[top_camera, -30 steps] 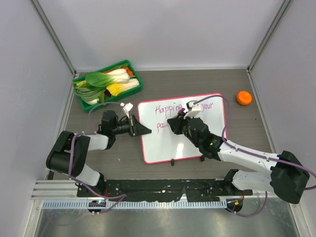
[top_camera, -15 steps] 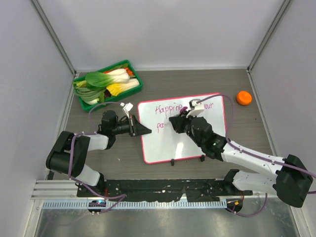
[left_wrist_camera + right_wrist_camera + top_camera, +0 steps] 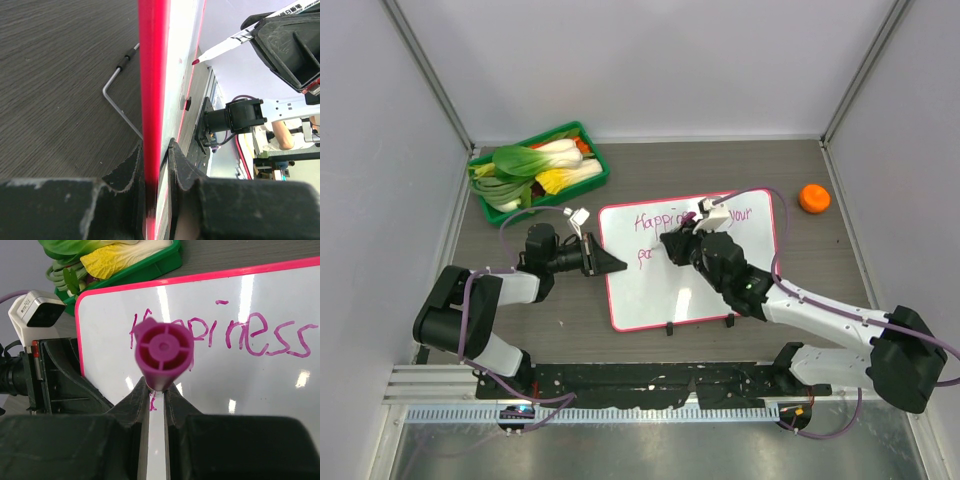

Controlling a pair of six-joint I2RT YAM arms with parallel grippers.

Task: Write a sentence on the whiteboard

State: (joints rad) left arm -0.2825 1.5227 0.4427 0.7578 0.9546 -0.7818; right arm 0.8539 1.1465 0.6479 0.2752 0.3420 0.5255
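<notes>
Fingers [image 3: 131,172] of the left gripper [image 3: 612,264] are closed down to a narrow gap and pinch the pink-red left edge of the whiteboard [image 3: 700,288]. In the left wrist view the frame runs straight up between them. The board stands propped at a slant on the table [image 3: 550,310] at the centre of the overhead view. A bent grey wire foot [image 3: 117,97] shows beside its frame.

The right gripper [image 3: 673,244], right of the left one and over the board's upper middle, is closed down to a narrow gap on a purple marker [image 3: 162,351]. Its jaws press both sides of the barrel. The left wrist view shows the marker's tip pointing at the white surface; whether it touches I cannot tell.

The sentence [image 3: 655,222] is thin magenta script along the board's top. "Happiness" reads clearly in the right wrist view, partly covered by the marker's end, and "your" follows at the right. A second line starts just left of the right gripper, too small to read. Black print on the marker's white barrel is also illegible.

A green tray [image 3: 597,152] of leafy vegetables sits at upper left, well apart from the board. A small orange object [image 3: 813,198] lies off the board's upper right corner.
</notes>
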